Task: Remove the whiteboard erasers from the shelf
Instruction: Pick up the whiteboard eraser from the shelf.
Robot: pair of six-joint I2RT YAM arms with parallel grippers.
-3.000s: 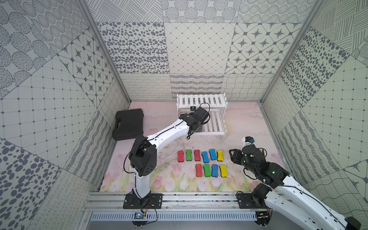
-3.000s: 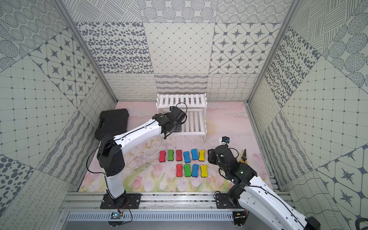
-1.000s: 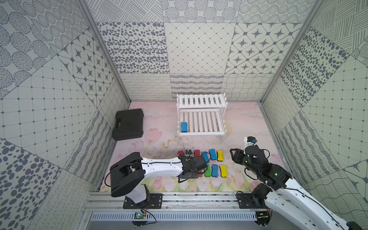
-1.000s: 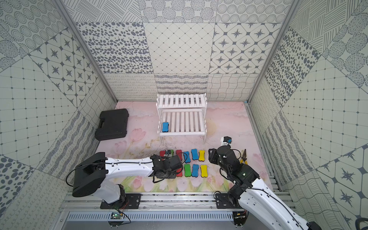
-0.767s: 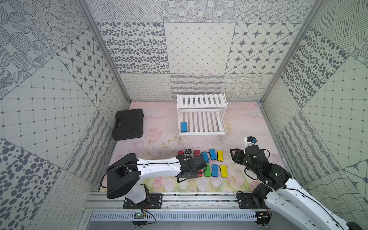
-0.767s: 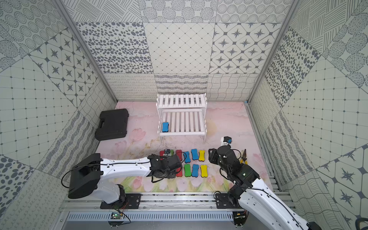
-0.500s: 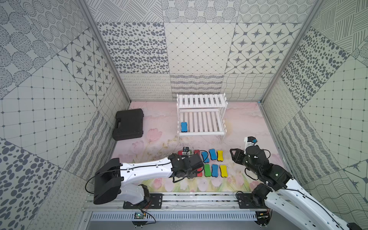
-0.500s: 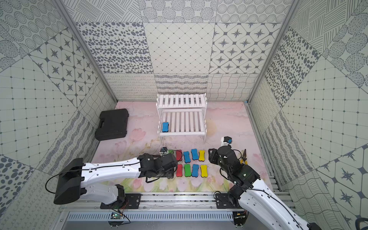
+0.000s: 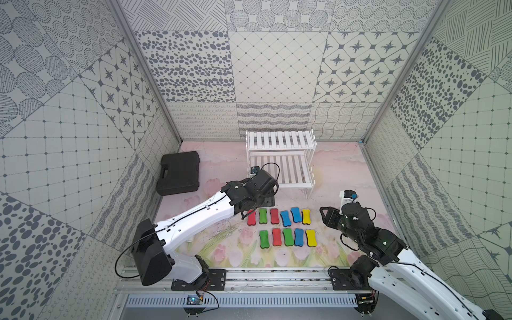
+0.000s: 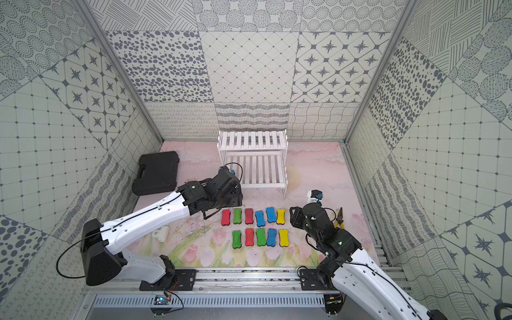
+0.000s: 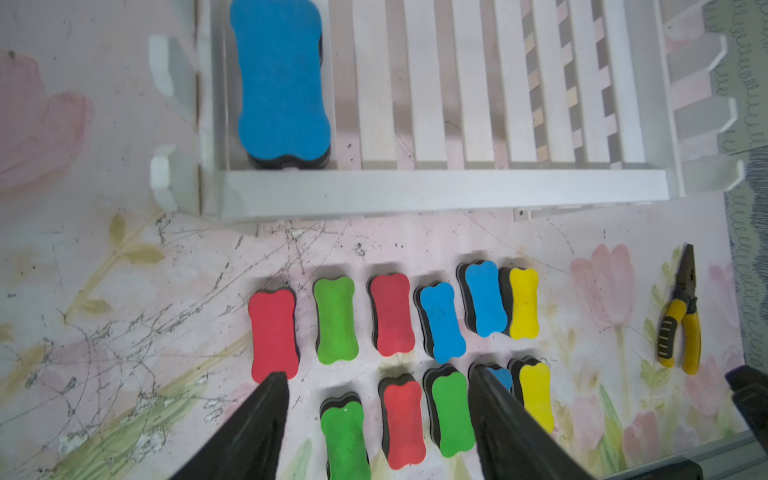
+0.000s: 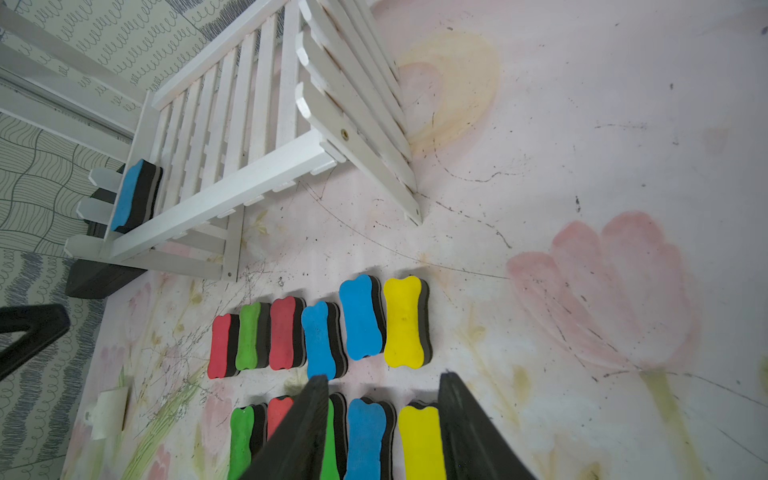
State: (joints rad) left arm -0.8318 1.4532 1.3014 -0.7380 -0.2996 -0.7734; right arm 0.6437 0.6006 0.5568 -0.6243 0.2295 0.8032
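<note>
Left claw [image 11: 376, 374] gapes empty, arm stretched forward; right claw [image 12: 383, 376] parted, empty, arm folded.

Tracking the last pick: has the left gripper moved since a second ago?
Yes: the left gripper went from over the laid-out erasers back toward the shelf, now at its front edge.

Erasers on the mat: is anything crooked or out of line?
Mostly neat. In the row nearer the shelf, one blue eraser lies tilted and offset toward the other row, and its blue neighbour crowds the yellow one.
</note>
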